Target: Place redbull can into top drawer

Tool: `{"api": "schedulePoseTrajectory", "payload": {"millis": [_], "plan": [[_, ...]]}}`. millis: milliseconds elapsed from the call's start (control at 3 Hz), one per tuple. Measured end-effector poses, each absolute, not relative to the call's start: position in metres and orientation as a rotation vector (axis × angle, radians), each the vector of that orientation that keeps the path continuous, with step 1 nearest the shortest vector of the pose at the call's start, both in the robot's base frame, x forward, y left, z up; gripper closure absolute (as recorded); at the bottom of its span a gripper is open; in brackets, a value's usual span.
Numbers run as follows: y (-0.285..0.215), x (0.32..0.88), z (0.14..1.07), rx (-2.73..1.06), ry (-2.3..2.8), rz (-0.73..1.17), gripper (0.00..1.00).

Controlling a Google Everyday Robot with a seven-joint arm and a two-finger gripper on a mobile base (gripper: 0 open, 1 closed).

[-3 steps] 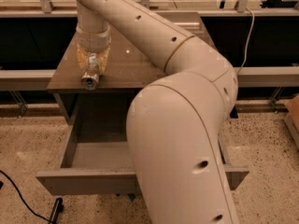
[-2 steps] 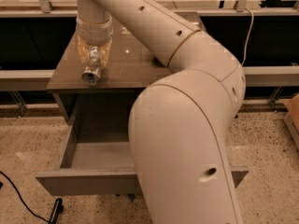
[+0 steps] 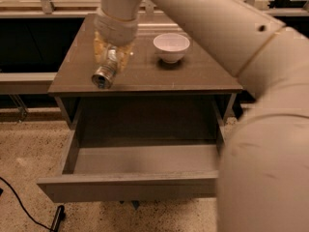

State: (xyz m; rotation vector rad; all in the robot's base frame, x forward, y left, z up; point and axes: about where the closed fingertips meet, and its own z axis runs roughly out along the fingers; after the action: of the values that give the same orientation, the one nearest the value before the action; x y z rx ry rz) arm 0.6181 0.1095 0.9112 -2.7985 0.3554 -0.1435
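Gripper: the gripper [image 3: 111, 62] hangs over the near-left part of the cabinet top [image 3: 203, 76], clenched around the can, with a yellowish finger on each side of it.
Can: the can [image 3: 103, 76] is held tilted, its shiny round end pointing near and down. It sits above the top's near edge, not yet over the drawer.
Drawer: the drawer [image 3: 130, 187] is pulled out towards the near side, with nothing showing inside.
Bowl: a white bowl [image 3: 171, 46] stands on the top, right of the can and apart from it.
Change: a second ago the arm's bulky elbow covered much of the drawer and hid the bowl. Now the elbow sits off to the right, and both show. The can has risen and moved to the right over the top.
Meaning: the grasp looks secure and the carry is under way. By my reading, the can must next come nearer and lower into the drawer before it is let go.
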Motion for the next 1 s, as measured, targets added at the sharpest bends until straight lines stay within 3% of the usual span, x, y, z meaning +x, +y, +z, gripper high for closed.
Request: {"api": "schedulePoseTrajectory", "payload": {"millis": [333, 667, 1000], "plan": [[0.098, 0.574, 0.918, -2.665, 0.371, -0.158, 1.0], [0.067, 0.572, 0.89, -2.658, 0.453, -0.162, 1.0], [0.067, 0.571, 0.886, -2.665, 0.46, -0.153, 1.0]]}}
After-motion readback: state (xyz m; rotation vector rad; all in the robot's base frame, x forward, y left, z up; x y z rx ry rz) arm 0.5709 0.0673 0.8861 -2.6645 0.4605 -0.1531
